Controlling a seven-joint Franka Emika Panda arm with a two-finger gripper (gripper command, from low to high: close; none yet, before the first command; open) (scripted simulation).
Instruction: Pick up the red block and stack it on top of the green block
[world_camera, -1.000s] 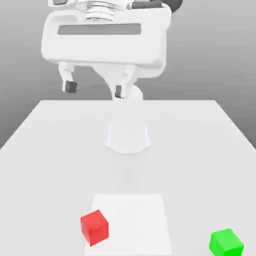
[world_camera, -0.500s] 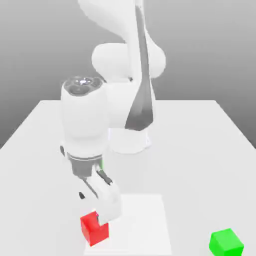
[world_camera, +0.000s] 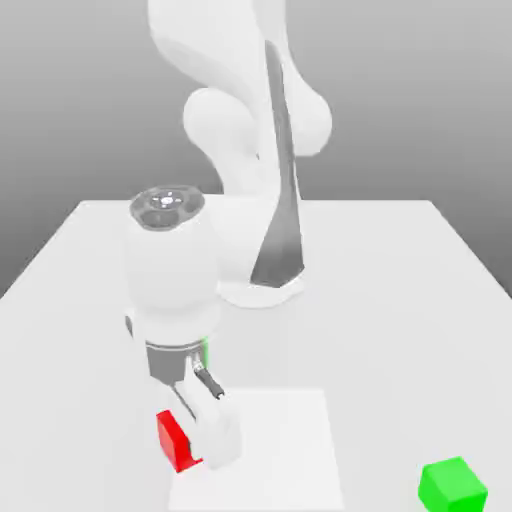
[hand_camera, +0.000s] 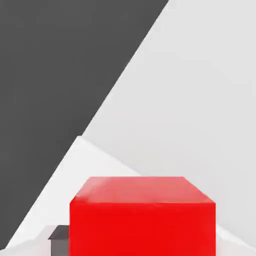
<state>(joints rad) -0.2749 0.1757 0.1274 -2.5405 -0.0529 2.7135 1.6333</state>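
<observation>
The red block (world_camera: 171, 440) sits near the front of the table, at the edge of a paler square patch (world_camera: 285, 440), mostly hidden behind my white hand. My gripper (world_camera: 196, 452) is down around it and shut on it. In the hand view the red block (hand_camera: 142, 220) looms close between the fingers, and one dark finger pad (hand_camera: 59, 239) presses its side. The green block (world_camera: 452, 485) rests on the table far off to the exterior view's right, near the front edge.
The white table (world_camera: 400, 300) spreads wide around both blocks. My arm's base (world_camera: 260, 288) stands at the middle back, and the arm leans forward over the table's left half in the exterior view.
The hand dropped from high above the table onto the red block. Its fingers, open before, have closed on the block, which now shows less beside the hand.
</observation>
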